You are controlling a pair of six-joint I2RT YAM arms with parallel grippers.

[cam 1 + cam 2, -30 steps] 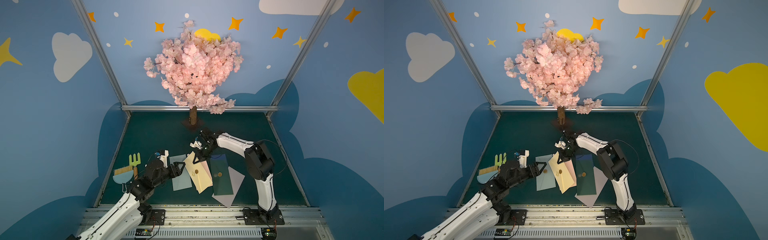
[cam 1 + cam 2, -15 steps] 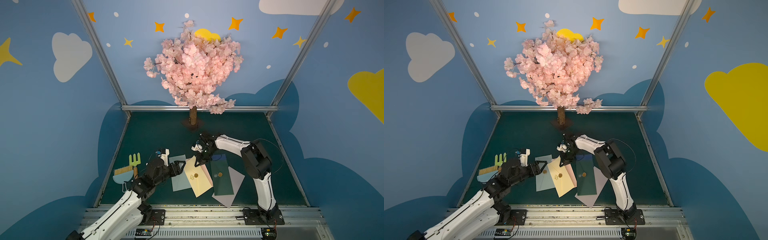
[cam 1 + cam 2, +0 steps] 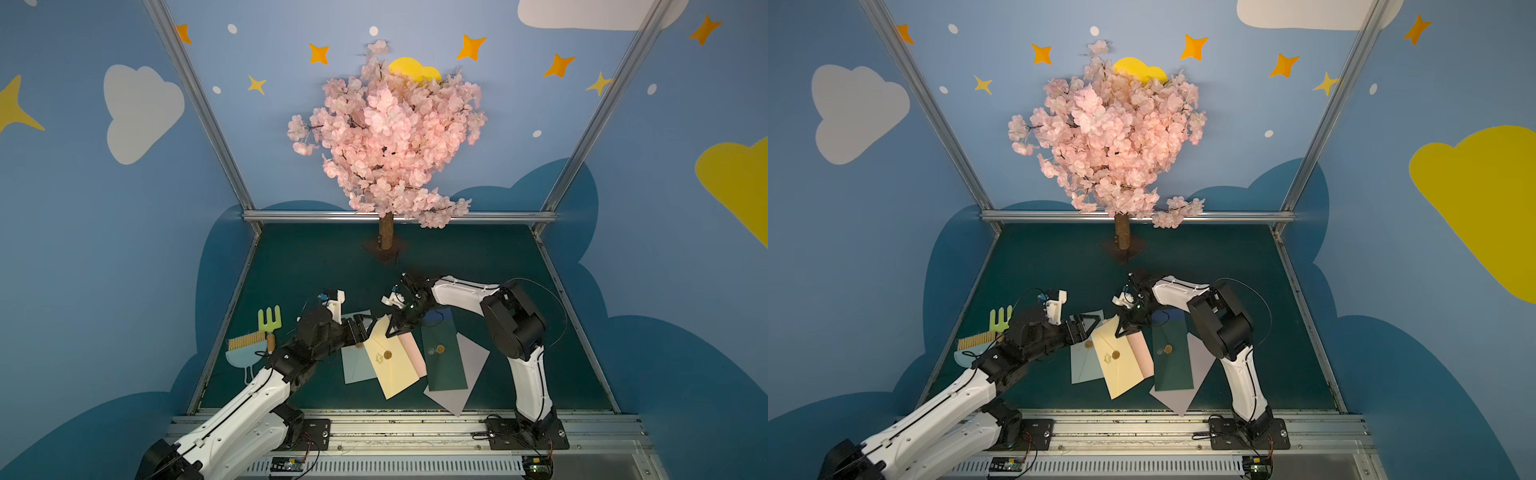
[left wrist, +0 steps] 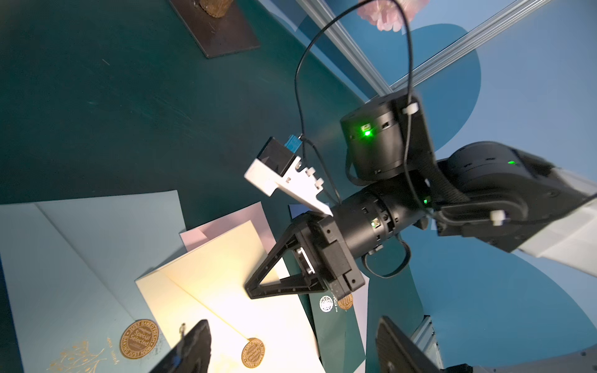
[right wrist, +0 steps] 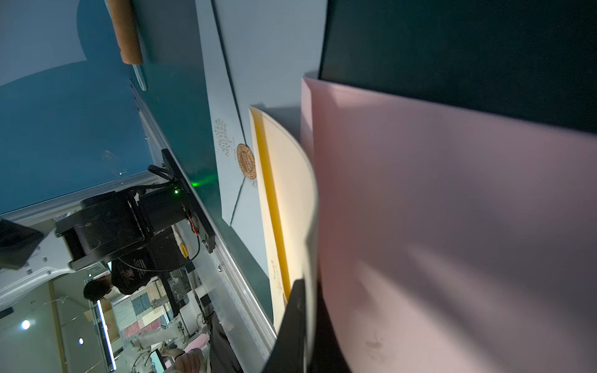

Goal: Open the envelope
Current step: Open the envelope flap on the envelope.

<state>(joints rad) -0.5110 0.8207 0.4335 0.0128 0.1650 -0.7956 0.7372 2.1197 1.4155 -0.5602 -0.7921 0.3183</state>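
Your right gripper (image 3: 390, 332), fully closed, pinched the cream envelope (image 3: 395, 370) | your left gripper (image 3: 365, 329), wide open and empty, hovered just beside it.

1. The worktop (image 3: 478, 266) is a flat, dark green surface.
2. At the back, in the middle, the brown base plate (image 3: 384, 254) of a pink blossom tree sits flat on it.
3. By the left edge, a green fork (image 3: 270, 319), a brush (image 3: 245, 343) and a pale blue dustpan (image 3: 241, 361) lie close together.
4. Toward the front lie a light blue envelope (image 3: 353, 370) and a lavender envelope (image 3: 471, 365), with a dark green envelope (image 3: 444, 370) partly over the lavender one.
5. A cream envelope (image 3: 395, 370) overlaps the blue one and a pink envelope (image 3: 411, 347).
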